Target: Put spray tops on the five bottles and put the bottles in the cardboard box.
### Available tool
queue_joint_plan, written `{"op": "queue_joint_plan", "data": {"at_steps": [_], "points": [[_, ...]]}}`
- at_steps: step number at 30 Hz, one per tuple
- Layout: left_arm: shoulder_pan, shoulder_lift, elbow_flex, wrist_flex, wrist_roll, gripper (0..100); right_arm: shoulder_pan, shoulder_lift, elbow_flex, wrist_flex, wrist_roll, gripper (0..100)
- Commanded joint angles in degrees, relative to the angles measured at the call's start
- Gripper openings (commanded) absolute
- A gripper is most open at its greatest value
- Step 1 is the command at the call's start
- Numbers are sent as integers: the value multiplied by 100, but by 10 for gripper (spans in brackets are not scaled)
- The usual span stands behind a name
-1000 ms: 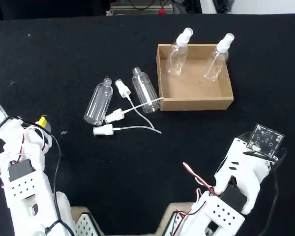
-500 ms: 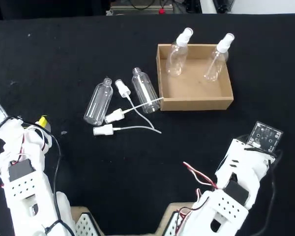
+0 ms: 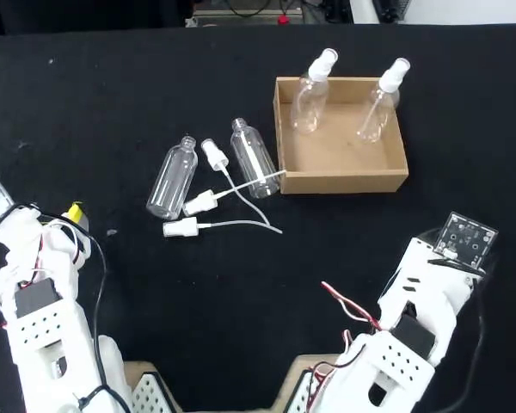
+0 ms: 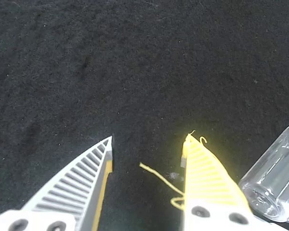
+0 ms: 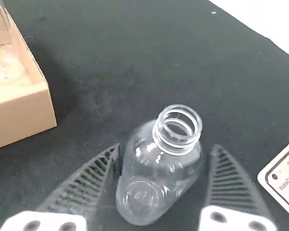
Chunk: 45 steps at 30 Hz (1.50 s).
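Clear uncapped bottle point(image 5: 159, 183) — ribbed threaded neck

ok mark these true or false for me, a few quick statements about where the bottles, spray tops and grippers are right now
Two capped bottles stand in the cardboard box. True.
The bottle between the fingers of the right gripper has a spray top on. False: its neck is bare.
Three loose spray tops lie on the table. True.
The left gripper is shut on a spray top. False: it is open and holds nothing.
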Motion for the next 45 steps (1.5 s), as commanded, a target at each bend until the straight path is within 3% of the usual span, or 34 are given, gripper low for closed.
{"op": "queue_joint_plan", "data": {"at_steps": [1, 6, 10, 14, 17, 22, 27, 30, 34, 36, 41, 45], "points": [[13, -62, -84, -114, -9, 227, -35, 57, -4, -167, 53, 134], [13, -62, -84, -114, -9, 227, 0, 57, -655, 211, 53, 106], [171, -62, -136, -79, -18, 227, -246, 75, -2273, 2092, 9, 105], [259, -53, -409, -9, -387, 227, -1020, 110, -4004, 4211, 9, 103], [409, 18, -998, 571, -730, 227, -1802, 110, -4804, 5037, 35, 103], [1534, 589, -2123, 1943, -835, 227, -2875, 119, -4875, 5099, 44, 103], [2563, 1925, -2747, 2233, -774, 227, -3042, 119, -4532, 4738, 53, 103], [2976, 2470, -3029, 2576, 53, 232, -3042, 119, -4286, 4686, 53, 103], [3292, 2980, -3116, 2637, 2127, 233, -3051, 110, -4084, 4686, 53, 104], [3380, 3226, -3125, 2637, 2804, 238, -3051, 110, -4022, 4686, 53, 105], [3855, 3912, -3143, 2576, 3305, 315, -3059, 110, -3969, 4686, 53, 105], [3934, 4431, -3143, 2040, 3675, 317, -3059, 110, -3969, 4686, 53, 105]]}}
